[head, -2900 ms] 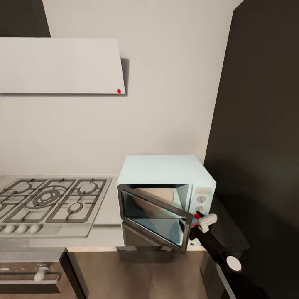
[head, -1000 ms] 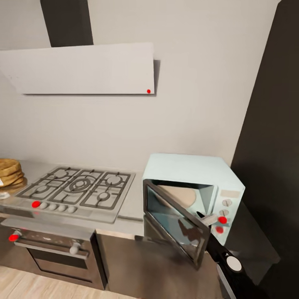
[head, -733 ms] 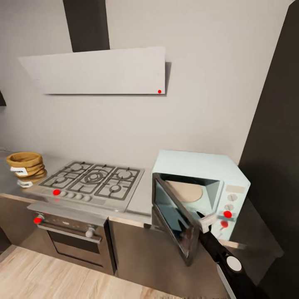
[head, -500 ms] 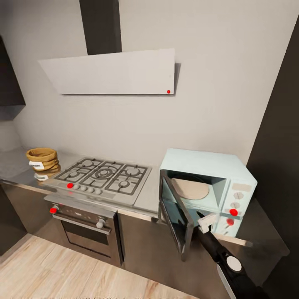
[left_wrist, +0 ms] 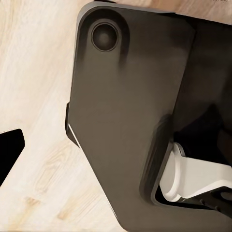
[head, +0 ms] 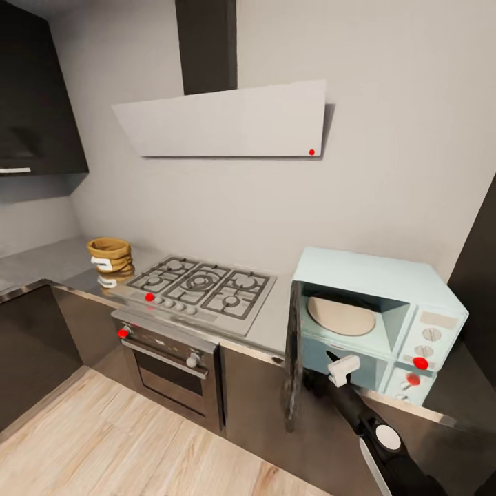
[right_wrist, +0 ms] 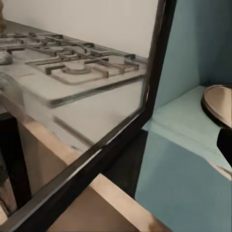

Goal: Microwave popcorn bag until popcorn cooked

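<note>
Microwave [head: 386,303] door [head: 294,355] is swinging wide, edge-on toward me; my right gripper [head: 342,367] is hovering beside it, jaw state unclear; popcorn bag [head: 110,256] is sitting upright.

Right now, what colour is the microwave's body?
Pale light blue; the microwave shows it best in the head view, with a dark-framed door swung open.

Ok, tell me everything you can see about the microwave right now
The microwave is a small pale blue box standing on the grey countertop, right of the gas hob. Its dark-framed glass door is swung wide open, showing a blue cavity with a round beige turntable plate and nothing else on it. The right side panel carries knobs and a red light. The right claw sits just before the opening.
</note>
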You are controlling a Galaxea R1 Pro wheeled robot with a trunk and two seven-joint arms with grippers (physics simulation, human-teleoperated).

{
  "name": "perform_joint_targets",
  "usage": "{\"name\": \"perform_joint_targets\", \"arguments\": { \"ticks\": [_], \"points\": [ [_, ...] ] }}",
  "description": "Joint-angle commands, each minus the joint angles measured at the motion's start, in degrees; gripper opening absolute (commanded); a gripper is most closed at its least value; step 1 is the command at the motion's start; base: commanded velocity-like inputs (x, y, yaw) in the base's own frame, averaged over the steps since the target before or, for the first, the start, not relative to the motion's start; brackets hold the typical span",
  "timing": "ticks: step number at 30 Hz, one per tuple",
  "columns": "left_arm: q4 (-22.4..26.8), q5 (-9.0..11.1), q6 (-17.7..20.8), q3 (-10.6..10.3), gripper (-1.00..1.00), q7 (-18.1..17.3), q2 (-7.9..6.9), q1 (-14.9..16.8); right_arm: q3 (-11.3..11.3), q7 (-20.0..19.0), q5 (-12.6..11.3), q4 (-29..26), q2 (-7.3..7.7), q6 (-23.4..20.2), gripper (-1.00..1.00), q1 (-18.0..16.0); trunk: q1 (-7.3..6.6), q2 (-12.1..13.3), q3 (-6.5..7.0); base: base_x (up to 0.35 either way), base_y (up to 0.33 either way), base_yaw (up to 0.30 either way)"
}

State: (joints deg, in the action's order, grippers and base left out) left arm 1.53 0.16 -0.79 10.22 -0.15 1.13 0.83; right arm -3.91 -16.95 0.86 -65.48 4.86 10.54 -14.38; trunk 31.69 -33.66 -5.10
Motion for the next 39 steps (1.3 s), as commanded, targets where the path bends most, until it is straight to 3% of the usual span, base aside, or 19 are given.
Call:
{"name": "perform_joint_targets", "arguments": {
  "ticks": [1,19,30,39],
  "points": [
    [-0.04,0.02,-0.09,0.31,1.00,0.02,0.03,0.05,-0.05,-0.10,0.10,0.00,0.02,0.13,1.00,-0.03,0.02,-0.09,-0.10,-0.001,0.000,0.188],
    [-0.04,0.02,-0.11,0.36,1.00,0.06,0.01,0.05,0.04,-0.10,0.10,0.00,0.04,0.01,1.00,-0.03,0.02,-0.09,-0.10,-0.089,0.007,0.018],
    [-0.04,0.02,-0.09,0.33,1.00,0.06,0.01,0.05,0.04,-0.10,0.10,0.00,0.06,0.01,1.00,-0.03,0.02,-0.09,-0.10,-0.035,0.021,0.219],
    [-0.04,0.02,-0.09,0.33,1.00,0.06,0.01,0.05,0.04,-0.10,0.10,0.00,0.05,0.01,1.00,-0.03,0.02,-0.09,-0.10,0.000,0.000,0.032]
  ]
}}
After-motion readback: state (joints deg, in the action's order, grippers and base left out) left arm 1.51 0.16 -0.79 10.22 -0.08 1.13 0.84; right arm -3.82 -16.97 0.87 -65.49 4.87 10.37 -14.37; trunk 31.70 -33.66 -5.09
